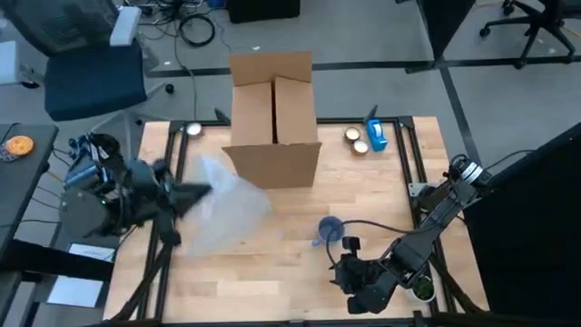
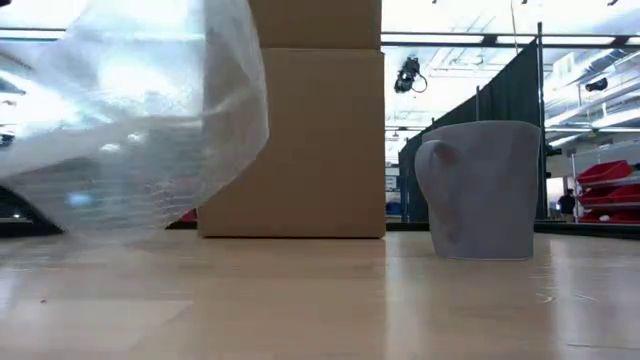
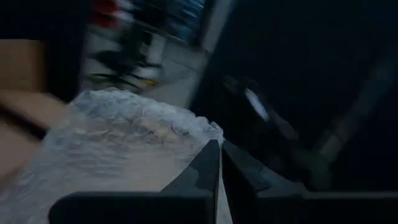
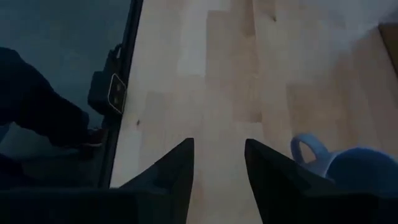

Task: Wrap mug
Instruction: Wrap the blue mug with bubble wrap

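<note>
Your left gripper [image 1: 201, 192] at nine o'clock pinches the bubble wrap [image 1: 227, 211], lifted off the desk [image 1: 272, 272]. The mug [image 1: 329, 231] stands at five o'clock beside your empty, parted right gripper [image 1: 349, 245]. Cardboard box [image 1: 274, 118] blocks twelve o'clock.

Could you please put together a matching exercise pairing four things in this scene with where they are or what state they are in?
Things:
1. bubble wrap
2. mug
3. cardboard box
4. right end effector

States:
A. open, holding nothing
B. standing upright on the table, ungripped
C. at the table's far edge, flaps open
D. pinched by the left end effector, lifted

Pairs: 1-D, 2-B, 3-C, 4-A
</note>
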Controlling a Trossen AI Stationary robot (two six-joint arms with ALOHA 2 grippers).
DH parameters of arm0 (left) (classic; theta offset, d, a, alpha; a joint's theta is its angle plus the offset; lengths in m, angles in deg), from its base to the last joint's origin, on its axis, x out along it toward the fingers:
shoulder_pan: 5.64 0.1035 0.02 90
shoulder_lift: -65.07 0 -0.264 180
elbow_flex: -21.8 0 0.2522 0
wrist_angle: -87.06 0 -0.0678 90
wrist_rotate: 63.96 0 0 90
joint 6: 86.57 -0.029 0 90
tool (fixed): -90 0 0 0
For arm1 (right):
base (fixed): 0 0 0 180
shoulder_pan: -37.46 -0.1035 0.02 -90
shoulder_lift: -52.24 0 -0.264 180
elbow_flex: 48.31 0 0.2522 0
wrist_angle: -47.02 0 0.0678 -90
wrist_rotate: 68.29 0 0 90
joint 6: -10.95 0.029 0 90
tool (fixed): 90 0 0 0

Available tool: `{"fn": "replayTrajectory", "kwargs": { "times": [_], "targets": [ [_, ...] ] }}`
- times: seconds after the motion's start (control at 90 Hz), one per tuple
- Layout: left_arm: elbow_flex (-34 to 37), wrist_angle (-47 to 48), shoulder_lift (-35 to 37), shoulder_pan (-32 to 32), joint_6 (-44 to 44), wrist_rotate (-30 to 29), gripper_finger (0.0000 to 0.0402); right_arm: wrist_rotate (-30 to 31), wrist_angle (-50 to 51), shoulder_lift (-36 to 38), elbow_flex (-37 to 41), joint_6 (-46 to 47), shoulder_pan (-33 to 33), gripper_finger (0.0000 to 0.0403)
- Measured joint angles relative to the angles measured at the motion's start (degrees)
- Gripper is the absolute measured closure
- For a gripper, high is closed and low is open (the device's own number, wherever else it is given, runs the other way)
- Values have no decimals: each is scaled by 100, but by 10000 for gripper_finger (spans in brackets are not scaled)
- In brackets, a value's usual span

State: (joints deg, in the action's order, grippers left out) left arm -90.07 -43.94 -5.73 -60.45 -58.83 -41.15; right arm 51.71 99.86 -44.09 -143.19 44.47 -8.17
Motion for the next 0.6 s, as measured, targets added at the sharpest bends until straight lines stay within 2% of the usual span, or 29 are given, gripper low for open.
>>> {"fn": "replayTrajectory", "kwargs": {
  "times": [0.156,0.267,0.322,0.478,0.6],
  "targets": [
    [0,-967,-50,-695,-2255,1210,402,-2,1,0,0,0,0,284],
    [0,-1031,51,-1142,-2810,1277,401,-2,-1,0,0,100,0,284],
    [0,-909,155,-1380,-2742,1070,401,-4,1,0,0,136,-3,284],
    [-4,-662,320,-1920,-2309,-134,402,-4,-1,0,-2,138,-9,284],
    [-2,-785,445,-2209,-2488,-899,402,-4,0,0,-2,140,-9,284]
  ]
}}
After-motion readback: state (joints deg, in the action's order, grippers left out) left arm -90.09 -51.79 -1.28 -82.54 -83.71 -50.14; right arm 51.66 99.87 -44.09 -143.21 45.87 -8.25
